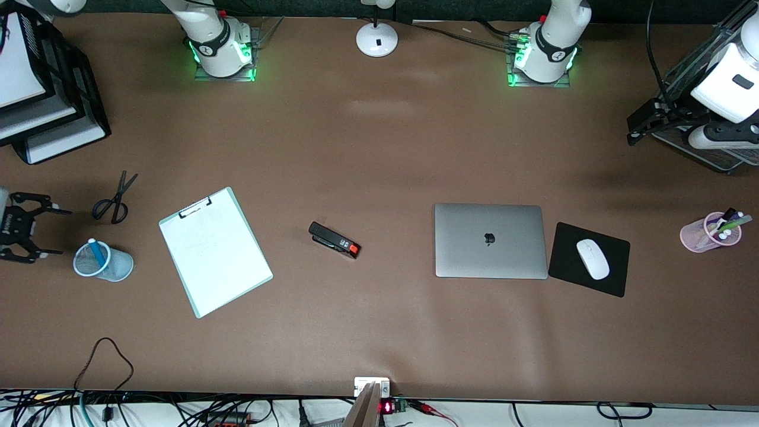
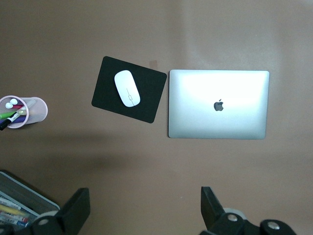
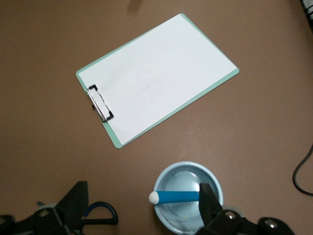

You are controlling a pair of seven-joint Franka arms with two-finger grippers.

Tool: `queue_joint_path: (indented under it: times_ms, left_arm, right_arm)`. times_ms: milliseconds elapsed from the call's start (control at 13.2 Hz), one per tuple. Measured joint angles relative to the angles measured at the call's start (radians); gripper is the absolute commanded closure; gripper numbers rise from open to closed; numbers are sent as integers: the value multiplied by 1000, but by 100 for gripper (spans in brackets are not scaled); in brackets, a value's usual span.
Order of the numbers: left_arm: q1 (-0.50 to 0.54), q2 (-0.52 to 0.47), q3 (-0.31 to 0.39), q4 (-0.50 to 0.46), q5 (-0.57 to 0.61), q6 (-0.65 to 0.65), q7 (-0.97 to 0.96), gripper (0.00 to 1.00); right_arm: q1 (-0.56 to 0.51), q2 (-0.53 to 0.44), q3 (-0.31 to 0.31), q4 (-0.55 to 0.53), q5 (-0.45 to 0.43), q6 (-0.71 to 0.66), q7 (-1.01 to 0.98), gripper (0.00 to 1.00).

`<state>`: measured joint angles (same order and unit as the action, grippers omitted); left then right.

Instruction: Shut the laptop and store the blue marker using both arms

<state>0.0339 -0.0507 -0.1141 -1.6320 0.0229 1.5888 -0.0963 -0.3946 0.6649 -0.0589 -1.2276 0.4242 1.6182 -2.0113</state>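
The silver-grey laptop lies shut on the table with its apple logo up; it also shows in the left wrist view. The blue marker stands tip up in a light-blue mesh cup, and the right wrist view shows it leaning inside that cup. My right gripper is open and empty, over the table edge beside the cup and the scissors. My left gripper is open and empty, high over the left arm's end of the table, well away from the laptop.
A white clipboard lies beside the cup, black scissors farther from the camera. A black stapler lies mid-table. A white mouse sits on a black pad beside the laptop. A pink pen cup and stacked trays stand at the ends.
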Motion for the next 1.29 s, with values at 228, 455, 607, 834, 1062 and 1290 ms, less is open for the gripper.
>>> queue_joint_path:
  times_ms: [228,455,607,834,1062,1290]
  left_arm:
    - [0,1,0,-1,0,0,0,0]
    - [0,3,0,-1,0,0,0,0]
    - [0,4,0,-1,0,0,0,0]
    - [0,5,0,-1,0,0,0,0]
    - [0,8,-1,-1,0,0,0,0]
    - [0,8,-2,-1,0,1,0,0]
  right_arm:
    - [57,-107,4,-47,-37,-3,204,0]
    - [108,-181,6,-82,-43,-3,428,0]
    - [141,-208,6,-90,-45,-3,607,0]
    - [214,-242,7,-99,-92,-3,940,0]
    - [288,-274,7,-106,-153,-3,1225,0]
    - [315,-291,7,-139,-172,-4,1437,0]
